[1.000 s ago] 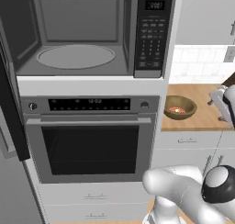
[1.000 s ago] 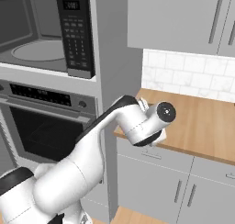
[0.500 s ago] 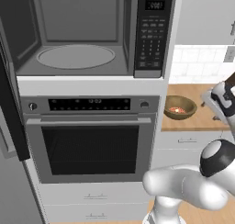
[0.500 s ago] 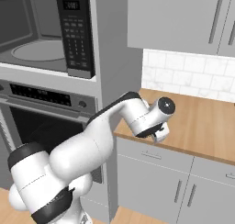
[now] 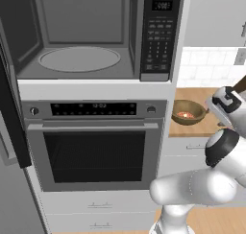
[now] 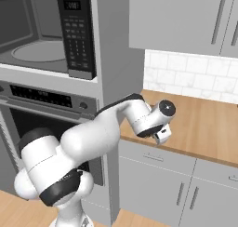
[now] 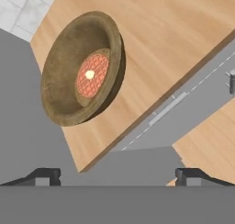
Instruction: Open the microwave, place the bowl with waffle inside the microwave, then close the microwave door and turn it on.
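While the wide black microwave door hangs swung out at the left, the black-and-steel microwave shows its grey cavity and round glass turntable. Just right of the steel oven, the small round brown wooden bowl with waffle sits on the wooden counter — near its front edge. Just to the right of it hangs the gripper, fingers spread wide, holding nothing.
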